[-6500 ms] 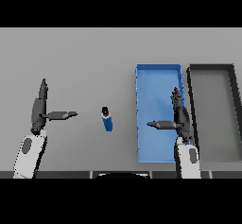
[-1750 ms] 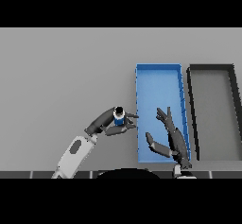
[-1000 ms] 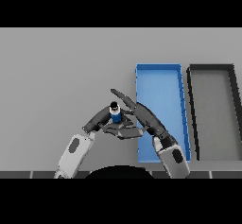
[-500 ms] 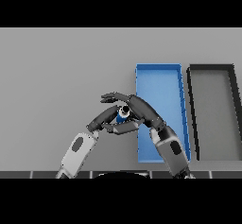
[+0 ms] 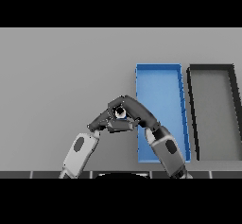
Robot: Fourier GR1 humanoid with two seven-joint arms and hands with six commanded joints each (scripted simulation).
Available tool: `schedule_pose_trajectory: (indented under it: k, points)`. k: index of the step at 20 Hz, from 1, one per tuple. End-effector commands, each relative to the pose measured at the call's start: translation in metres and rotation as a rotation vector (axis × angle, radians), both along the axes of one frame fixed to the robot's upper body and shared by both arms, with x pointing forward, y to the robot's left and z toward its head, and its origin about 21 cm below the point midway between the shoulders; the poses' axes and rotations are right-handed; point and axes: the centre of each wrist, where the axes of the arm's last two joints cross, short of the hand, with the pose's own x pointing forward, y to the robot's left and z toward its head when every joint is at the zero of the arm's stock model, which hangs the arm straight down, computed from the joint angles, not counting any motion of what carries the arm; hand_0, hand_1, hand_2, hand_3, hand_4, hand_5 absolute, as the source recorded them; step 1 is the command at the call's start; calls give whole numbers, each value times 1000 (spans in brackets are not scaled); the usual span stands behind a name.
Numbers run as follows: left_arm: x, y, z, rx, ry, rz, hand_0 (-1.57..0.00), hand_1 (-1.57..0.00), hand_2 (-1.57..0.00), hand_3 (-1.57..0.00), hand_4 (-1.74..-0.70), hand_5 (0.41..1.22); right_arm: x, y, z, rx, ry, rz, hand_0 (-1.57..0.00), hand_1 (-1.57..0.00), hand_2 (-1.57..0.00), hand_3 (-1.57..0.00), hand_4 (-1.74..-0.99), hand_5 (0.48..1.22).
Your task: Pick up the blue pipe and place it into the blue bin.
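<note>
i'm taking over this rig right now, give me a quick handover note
Left hand: curled on the pipe, left of the blue bin.
Right hand: curled over the pipe from the other side, beside the bin's left wall.
Pipe: mostly hidden between both hands, only its pale end shows.
Black bin: right of the blue one.
Done: pipe grasped.
Left: carry it over the wall and release it in the blue bin.

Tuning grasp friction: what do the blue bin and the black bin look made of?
Blue bin: looks like moulded plastic, matte, with uniform blue, thin straight walls and no glare. Black bin: likely plastic too, with dark matte walls and a flat grey floor; painted metal can't be excluded.
</note>
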Motion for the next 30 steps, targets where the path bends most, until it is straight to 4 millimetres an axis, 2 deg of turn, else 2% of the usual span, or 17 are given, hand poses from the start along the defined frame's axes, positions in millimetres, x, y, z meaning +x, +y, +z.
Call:
schedule_pose_trajectory:
  k: [1,4,8,9,10,11,13,16,18,20,24,28,30]
  points:
    - [-2,-3,1,-6,1,1,-1571,-1571,-1571,-1437,-1722,1221,0,-2,1,-5,-16,-2,-1478,-1478,-1482,-1400,-1692,1071]
    - [0,0,4,12,-15,19,-1571,-1571,-1571,-1428,-1730,1221,-5,1,-3,16,-46,8,-1523,-1523,-1526,-1484,-1716,1144]
    - [2,4,6,28,-66,54,-1571,-1571,-1571,-1454,-1724,1221,-4,6,-1,29,-66,-33,-1551,-1551,-1552,-1535,-1731,1190]
    - [1,4,6,47,-85,66,-1462,-1342,-1293,-1166,-1599,1221,-3,6,0,28,-71,-38,-1555,-1555,-1556,-1542,-1733,1196]
    - [1,6,7,56,-88,31,-1169,-1073,-1034,-933,-1475,1221,-3,5,2,35,-86,-33,-1558,-1558,-1559,-1548,-1734,1201]
    - [0,10,3,64,-81,0,-935,-858,-827,-746,-1372,1221,-4,5,0,38,-77,-30,-1561,-1561,-1561,-1553,-1736,1205]
    - [2,12,4,113,-80,-23,-598,-549,-529,-477,-1206,1221,-8,10,1,21,-50,-42,-1565,-1565,-1565,-1559,-1738,1211]
    - [-3,12,3,160,-57,-4,-306,-281,-270,-244,-1047,938,-10,11,-1,-8,-40,-62,-1568,-1568,-1568,-1565,-1739,1216]
    - [0,9,6,160,-39,16,-195,-179,-173,-156,-996,770,-8,8,-5,-15,-53,-72,-1569,-1569,-1569,-1567,-1740,1218]
    - [0,10,5,154,-15,22,-125,-114,-110,-99,-970,647,-8,12,-4,-16,-50,-78,-1570,-1570,-1570,-1569,-1740,1219]
    - [0,15,0,165,-19,35,-50,-46,-45,-40,-947,513,-4,13,-1,39,-28,-72,-1570,-1570,-1570,-1570,-1741,1220]
    - [0,16,-2,180,-15,39,-20,-18,-18,-16,-916,474,-8,3,15,138,22,-55,-1571,-1571,-1571,-1571,-1741,1221]
    - [0,14,-4,192,2,40,-12,-11,-11,-10,-909,464,-2,0,19,153,49,-66,-1571,-1571,-1571,-1571,-1741,1221]
